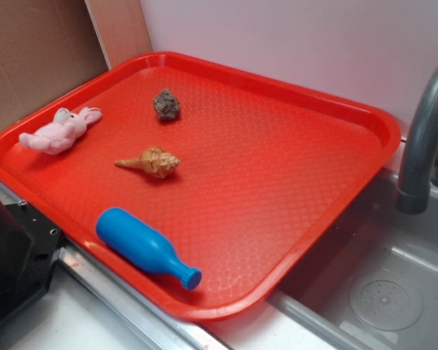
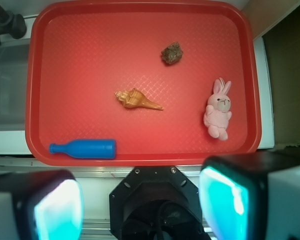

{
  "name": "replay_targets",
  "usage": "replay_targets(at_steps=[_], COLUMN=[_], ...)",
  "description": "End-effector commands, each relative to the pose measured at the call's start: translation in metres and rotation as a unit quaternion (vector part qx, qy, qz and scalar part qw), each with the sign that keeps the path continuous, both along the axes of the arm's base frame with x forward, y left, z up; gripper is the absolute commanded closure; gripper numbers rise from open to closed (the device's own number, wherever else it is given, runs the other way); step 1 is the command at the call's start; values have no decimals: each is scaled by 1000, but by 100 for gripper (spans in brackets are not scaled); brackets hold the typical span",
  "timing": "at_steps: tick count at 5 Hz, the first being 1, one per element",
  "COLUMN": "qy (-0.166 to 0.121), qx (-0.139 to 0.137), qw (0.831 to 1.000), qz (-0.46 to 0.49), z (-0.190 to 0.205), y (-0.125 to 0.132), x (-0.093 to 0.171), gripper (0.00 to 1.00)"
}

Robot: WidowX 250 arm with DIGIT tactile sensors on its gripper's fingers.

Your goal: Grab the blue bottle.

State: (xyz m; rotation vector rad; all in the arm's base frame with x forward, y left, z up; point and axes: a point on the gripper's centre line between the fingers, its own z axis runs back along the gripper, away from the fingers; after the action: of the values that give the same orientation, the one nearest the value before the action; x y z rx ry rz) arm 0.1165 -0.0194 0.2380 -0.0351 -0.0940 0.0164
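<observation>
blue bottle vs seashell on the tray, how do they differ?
The blue bottle is smooth, solid blue; the seashell is tan and ridged. The bottle is longer. It lies near the tray's edge; the seashell sits mid-tray. Both lie on their sides, untouched; gripper open.

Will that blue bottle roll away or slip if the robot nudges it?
Probably it rolls: the blue bottle lies on its side on the red tray, and its body is round. Its smooth plastic looks slippery, so a grip may slide. It seems rigid and likely light.
</observation>
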Motion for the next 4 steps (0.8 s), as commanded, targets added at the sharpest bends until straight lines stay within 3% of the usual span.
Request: replay_targets(at_steps=[1, 2, 3, 4], qy=[0, -7, 24, 14], qx=[0, -22, 9, 43], qw=[1000, 992, 968, 930], qz=[0, -125, -248, -365], z=[0, -40, -66, -83], y=[0, -34, -70, -90], x=[0, 26, 33, 26], gripper=[0, 0, 0, 0])
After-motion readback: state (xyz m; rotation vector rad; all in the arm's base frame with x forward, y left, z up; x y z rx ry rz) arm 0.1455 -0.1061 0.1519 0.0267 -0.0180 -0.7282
